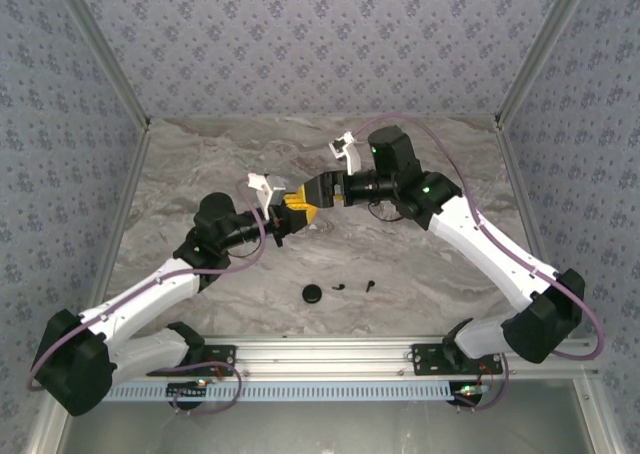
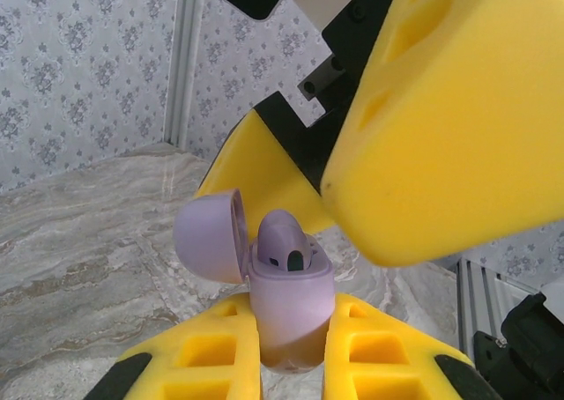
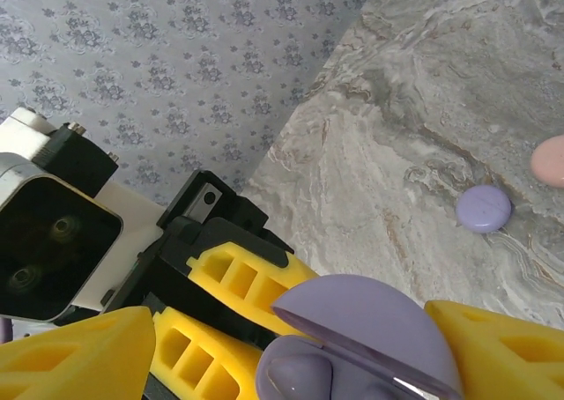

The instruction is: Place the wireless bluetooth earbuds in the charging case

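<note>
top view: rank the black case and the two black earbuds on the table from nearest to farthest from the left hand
1. black case, toward the bases from the left hand
2. left black earbud, just right of the case, slightly farther
3. right black earbud, farthest right

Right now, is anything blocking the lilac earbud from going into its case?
Nothing visible does: the lid is swung aside, and the earbud already sits in the mouth of the case.
</note>
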Available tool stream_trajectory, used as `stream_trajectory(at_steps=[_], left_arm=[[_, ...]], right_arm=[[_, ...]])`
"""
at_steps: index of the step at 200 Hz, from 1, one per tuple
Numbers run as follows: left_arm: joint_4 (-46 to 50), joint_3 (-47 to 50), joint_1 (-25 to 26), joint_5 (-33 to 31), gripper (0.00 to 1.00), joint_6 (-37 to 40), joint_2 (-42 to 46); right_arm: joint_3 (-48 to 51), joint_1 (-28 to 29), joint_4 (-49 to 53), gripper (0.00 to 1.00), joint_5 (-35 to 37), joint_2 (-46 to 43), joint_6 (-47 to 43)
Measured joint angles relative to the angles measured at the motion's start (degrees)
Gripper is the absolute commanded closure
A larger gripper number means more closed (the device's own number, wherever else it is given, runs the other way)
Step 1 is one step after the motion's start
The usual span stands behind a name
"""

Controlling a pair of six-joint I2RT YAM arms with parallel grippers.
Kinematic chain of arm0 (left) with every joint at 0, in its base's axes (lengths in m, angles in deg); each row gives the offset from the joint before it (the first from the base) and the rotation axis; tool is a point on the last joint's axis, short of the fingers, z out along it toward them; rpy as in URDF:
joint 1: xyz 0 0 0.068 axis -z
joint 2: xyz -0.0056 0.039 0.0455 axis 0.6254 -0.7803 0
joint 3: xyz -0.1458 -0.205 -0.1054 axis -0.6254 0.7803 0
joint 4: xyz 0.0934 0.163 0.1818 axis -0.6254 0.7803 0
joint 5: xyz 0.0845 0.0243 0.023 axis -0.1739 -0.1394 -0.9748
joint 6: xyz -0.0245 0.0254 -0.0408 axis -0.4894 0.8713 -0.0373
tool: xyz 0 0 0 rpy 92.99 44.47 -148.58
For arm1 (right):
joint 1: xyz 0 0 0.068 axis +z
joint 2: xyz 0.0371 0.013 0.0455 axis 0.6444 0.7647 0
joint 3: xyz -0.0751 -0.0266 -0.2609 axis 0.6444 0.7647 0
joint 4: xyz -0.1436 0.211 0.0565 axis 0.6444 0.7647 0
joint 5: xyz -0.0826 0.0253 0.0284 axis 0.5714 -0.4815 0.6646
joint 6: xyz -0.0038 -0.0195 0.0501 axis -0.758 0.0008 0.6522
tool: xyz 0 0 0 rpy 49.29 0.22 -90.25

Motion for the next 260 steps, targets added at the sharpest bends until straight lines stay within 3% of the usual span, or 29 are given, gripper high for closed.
stream_trajectory(at_steps=[46, 260], left_arm=[[-0.4, -0.3, 0.0, 0.6, 1.00, 0.0, 0.0], [-0.7, -1.2, 0.6, 1.7, 1.00, 0.0, 0.8]], right_arm=[[0.0, -0.2, -0.1, 0.30, -0.3, -0.1, -0.2], [3.6, -0.2, -0.3, 0.30, 1.6, -7.8, -3.5]])
